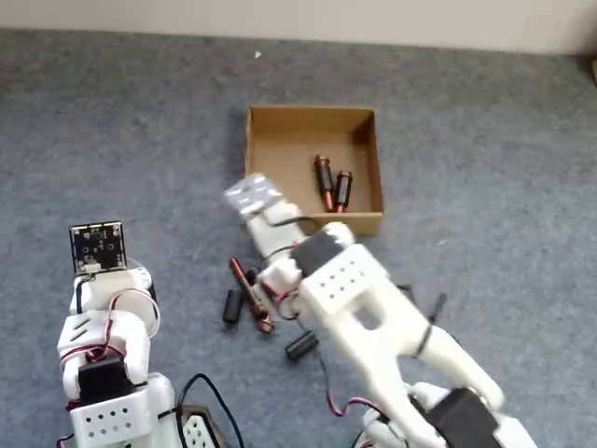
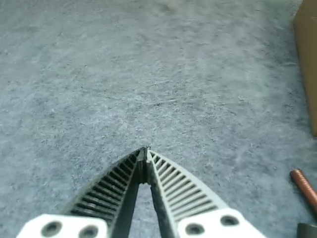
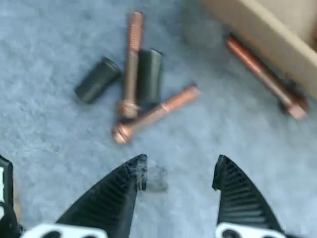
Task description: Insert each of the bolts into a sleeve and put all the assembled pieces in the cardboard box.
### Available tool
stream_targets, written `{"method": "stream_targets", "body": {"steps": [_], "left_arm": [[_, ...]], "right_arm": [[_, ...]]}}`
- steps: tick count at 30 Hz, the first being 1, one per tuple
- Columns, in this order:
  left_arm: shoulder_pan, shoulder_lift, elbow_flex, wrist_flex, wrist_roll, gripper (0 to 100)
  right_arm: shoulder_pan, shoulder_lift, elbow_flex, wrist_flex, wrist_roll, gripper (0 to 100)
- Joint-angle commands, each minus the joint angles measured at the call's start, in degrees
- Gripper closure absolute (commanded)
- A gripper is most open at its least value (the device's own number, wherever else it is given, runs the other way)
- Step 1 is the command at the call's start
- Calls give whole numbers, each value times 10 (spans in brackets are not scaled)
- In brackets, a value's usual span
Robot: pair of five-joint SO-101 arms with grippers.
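- Bolts (image 3: 131,64), three of them, lie loose on the tabletop (image 1: 140,140) just outside the cardboard box (image 1: 280,154), sleeves (image 3: 97,80) beside them
- We count two assembled pieces (image 1: 324,184) in the box; the loose ones, we judge, remain to do
- Right end effector (image 3: 182,163) hangs open above them; left end effector (image 2: 144,153) is closed, empty

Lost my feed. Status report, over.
Left hand shut, empty. Right hand open above loose bolts and sleeves. Two assembled pieces in cardboard box. Nothing blocking.
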Motion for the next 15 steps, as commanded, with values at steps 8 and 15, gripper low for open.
{"method": "stream_targets", "body": {"steps": [8,15], "left_arm": [[-10,-4,-8,-16,10,976],[-10,-4,-8,-16,10,976]], "right_arm": [[-60,170,-124,-90,-7,793],[-29,254,-142,-131,-3,793]]}}
